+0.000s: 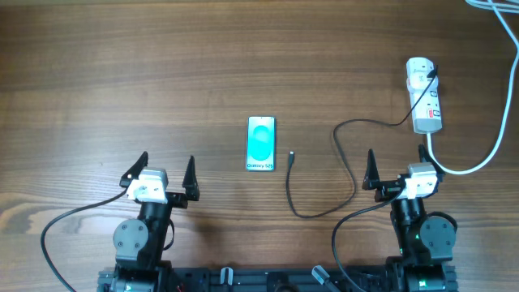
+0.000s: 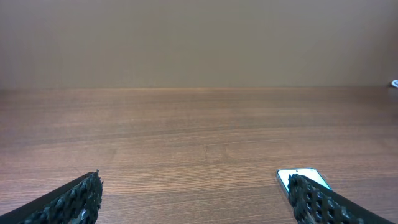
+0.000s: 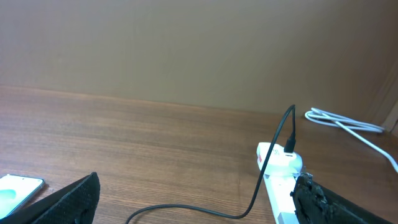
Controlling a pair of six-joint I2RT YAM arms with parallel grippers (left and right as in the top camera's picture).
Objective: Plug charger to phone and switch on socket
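The phone lies flat mid-table, cyan screen up, dark text at its near end. It also shows in the left wrist view and the right wrist view. The charger cable loops from its small plug tip, just right of the phone, to a black plug seated in the socket at the far right. The cable and socket show in the right wrist view. My left gripper is open and empty, near left of the phone. My right gripper is open and empty, near the socket.
A thick white cord runs from the socket's near end, curves right and goes up the table's right edge to the far corner; it shows in the right wrist view. A plain wall stands beyond the table's far edge.
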